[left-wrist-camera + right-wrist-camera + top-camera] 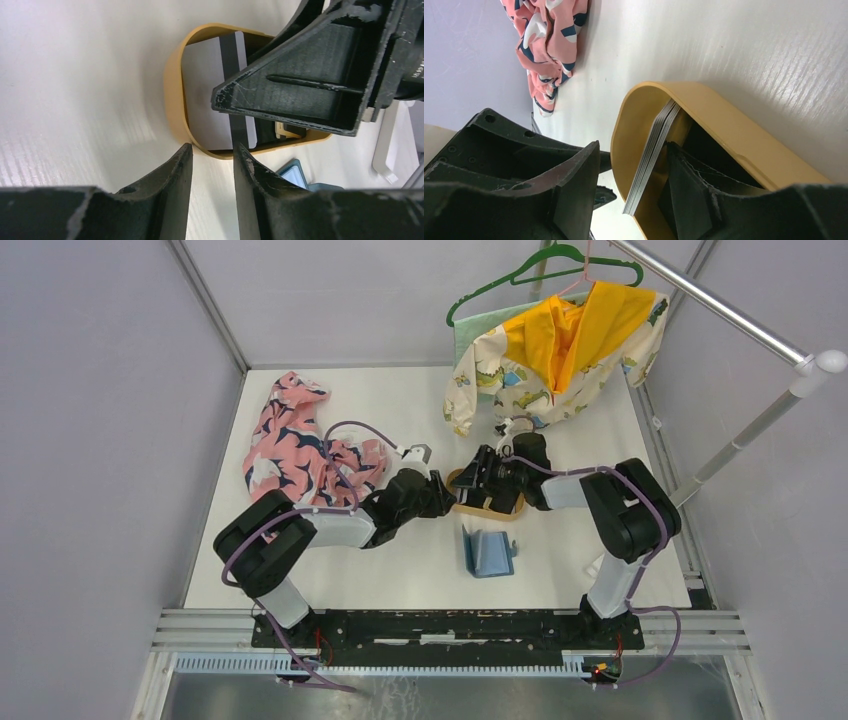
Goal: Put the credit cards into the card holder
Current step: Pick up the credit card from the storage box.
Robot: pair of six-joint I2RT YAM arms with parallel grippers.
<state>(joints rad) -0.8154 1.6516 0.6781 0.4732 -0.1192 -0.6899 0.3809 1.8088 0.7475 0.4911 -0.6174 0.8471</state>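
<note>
Your right gripper [634, 147] straddles the stack of thin grey credit cards [651, 155]. It stands on edge in the tan oval wooden tray [724, 120], leaning on the inner finger with a gap to the outer one, so the jaws are apart and pinch nothing. The left gripper [212, 150], also spread and empty, sits just outside the tray's rounded end. Only the left wrist view shows the top card's pale face and dark stripe. Only the overhead view shows the whole teal-blue folding card holder [488, 552], which lies near the tray on the arm-base side.
</note>
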